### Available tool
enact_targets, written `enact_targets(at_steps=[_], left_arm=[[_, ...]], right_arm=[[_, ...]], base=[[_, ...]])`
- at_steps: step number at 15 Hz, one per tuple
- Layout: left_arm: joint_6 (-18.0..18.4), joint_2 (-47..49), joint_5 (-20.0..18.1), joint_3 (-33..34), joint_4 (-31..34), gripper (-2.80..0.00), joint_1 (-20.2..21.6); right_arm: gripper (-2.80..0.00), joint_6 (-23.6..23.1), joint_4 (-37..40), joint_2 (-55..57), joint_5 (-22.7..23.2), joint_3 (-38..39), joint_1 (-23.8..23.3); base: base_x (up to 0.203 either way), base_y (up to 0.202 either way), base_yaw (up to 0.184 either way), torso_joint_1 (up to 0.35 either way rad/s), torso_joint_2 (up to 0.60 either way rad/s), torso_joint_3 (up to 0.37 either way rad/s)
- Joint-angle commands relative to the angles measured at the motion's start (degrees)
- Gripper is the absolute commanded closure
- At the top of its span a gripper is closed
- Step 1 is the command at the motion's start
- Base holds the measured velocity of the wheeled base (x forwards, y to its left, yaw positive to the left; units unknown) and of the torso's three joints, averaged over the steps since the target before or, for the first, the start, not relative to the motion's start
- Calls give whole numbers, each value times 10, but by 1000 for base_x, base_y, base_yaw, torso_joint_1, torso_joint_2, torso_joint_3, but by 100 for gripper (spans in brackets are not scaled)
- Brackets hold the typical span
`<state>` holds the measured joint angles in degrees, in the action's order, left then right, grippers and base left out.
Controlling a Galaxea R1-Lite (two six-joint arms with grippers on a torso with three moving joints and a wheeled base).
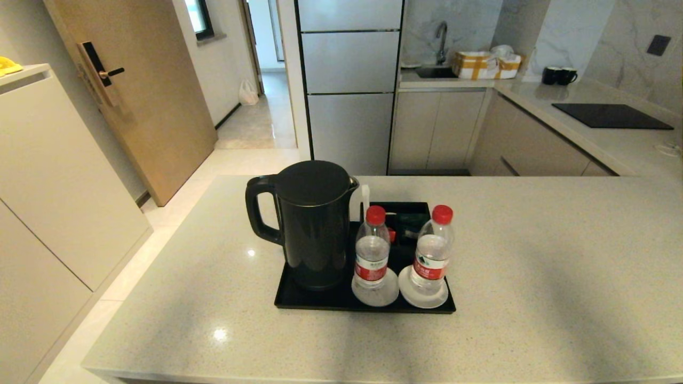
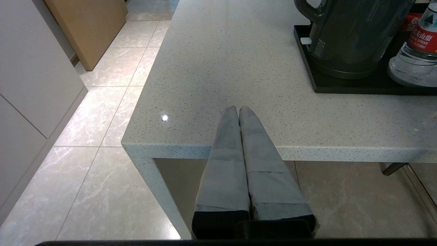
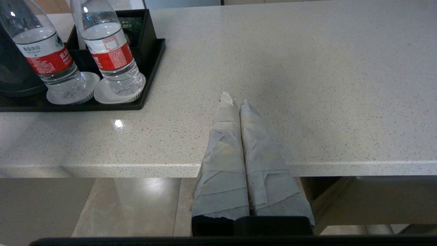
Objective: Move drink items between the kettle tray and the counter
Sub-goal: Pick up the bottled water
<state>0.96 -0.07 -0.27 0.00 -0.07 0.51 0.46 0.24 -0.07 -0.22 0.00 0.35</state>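
Two clear water bottles with red caps stand upright on the black kettle tray (image 1: 299,305), each on a round white coaster: the left bottle (image 1: 372,250) and the right bottle (image 1: 431,254). The right wrist view shows both, the left bottle (image 3: 44,51) and the right bottle (image 3: 109,51). The tray sits mid-way across the grey speckled counter (image 1: 533,266). My left gripper (image 2: 238,108) is shut and empty at the counter's near edge, left of the tray. My right gripper (image 3: 233,99) is shut and empty at the near edge, right of the tray. Neither arm shows in the head view.
A tall black kettle (image 1: 312,224) fills the tray's left side, close beside the left bottle. Behind the bottles sits the black compartment box (image 1: 408,218) with sachets. A door and tiled floor lie left of the counter; a hob (image 1: 611,116) and sink worktop lie behind.
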Motion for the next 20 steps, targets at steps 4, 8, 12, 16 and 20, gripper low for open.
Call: enact_targets(at_steps=[4,8,12,16,20], left_arm=[[0,1,0,1,0,0,0],[0,1,0,1,0,0,0],[0,1,0,1,0,0,1],[0,1,0,1,0,0,0],[0,1,0,1,0,0,1]], right_arm=[[0,-35,9,1,1,-4,0],[0,-34,66,33,3,-72,0],[0,10,143,175,-19,-233,1],[0,27,181,299,112,-266,5],[0,27,175,447,263,-280,6]], base=[[0,0,0,0,0,0],[0,0,0,0,0,0],[0,0,0,0,0,0],[0,0,0,0,0,0],[0,0,0,0,0,0]])
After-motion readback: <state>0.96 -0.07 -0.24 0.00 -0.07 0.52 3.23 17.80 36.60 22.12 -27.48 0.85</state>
